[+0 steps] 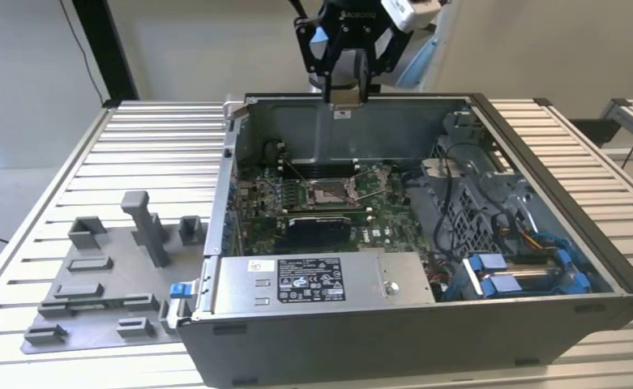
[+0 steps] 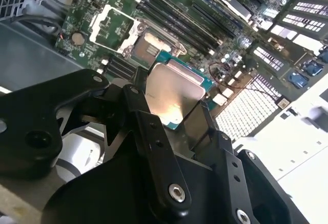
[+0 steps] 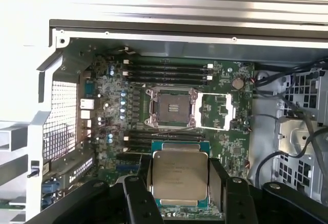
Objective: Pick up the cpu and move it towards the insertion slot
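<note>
Gripper (image 1: 344, 104): black, hanging above the rear wall of the open computer case (image 1: 575, 267) in the exterior view, well above the motherboard. In both wrist views its two fingers (image 3: 216, 175) pinch the cpu from opposite edges.

Cpu (image 3: 180, 175): small flat square chip, silvery metal top, thin green-tan border. Held between the fingers, lifted clear of the board, metal face turned toward the first wrist camera. In the second wrist view the cpu (image 2: 171, 93) shows as a bright reflective plate between the fingers (image 2: 197, 124).

Insertion slot (image 3: 172, 108): square socket with silvery frame and brownish pin centre, its load plate (image 3: 216, 112) swung open beside it. Sits mid-board between rows of memory slots (image 3: 166, 70). The cpu hangs apart from it, not yet over it. In the exterior view the insertion slot (image 1: 327, 193) lies below and forward of the gripper.

Motherboard (image 3: 233, 144): green, lying flat on the case floor.

Fixture plate (image 1: 95, 284): grey plastic with upright blocks, on the slatted metal tabletop (image 1: 35, 211) just beside the case, on the exterior view's left.
</note>
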### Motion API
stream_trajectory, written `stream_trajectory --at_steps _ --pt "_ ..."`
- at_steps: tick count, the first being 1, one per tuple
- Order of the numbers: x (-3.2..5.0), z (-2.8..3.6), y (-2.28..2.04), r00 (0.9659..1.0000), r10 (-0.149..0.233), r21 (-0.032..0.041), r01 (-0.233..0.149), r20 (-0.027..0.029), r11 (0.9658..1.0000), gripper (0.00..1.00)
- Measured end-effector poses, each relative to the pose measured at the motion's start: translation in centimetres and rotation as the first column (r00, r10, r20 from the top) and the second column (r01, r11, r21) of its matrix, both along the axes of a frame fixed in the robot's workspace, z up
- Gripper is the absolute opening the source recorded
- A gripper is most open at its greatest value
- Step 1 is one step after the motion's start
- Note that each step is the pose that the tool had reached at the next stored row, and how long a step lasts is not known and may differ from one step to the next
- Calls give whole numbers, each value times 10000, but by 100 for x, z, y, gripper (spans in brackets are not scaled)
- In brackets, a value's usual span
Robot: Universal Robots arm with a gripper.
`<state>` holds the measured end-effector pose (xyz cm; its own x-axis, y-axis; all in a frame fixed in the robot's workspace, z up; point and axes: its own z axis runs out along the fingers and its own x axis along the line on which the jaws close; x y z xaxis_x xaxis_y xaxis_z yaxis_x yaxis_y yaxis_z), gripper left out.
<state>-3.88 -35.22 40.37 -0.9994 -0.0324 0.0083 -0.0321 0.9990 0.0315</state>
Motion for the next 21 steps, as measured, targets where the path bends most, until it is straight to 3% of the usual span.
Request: stream_trajectory --at_steps 2,10,13,18,21 --pt "0 -30 31 10000 0 0 0 0 10000 0" --pt "-16 -161 77 10000 -2 0 2 0 10000 0" --pt "-15 -207 122 10000 -16 0 16 0 10000 0" --pt "-15 -232 224 10000 -53 -2 53 -1 10000 0" --pt "-15 -233 230 10000 -57 0 57 0 10000 0"
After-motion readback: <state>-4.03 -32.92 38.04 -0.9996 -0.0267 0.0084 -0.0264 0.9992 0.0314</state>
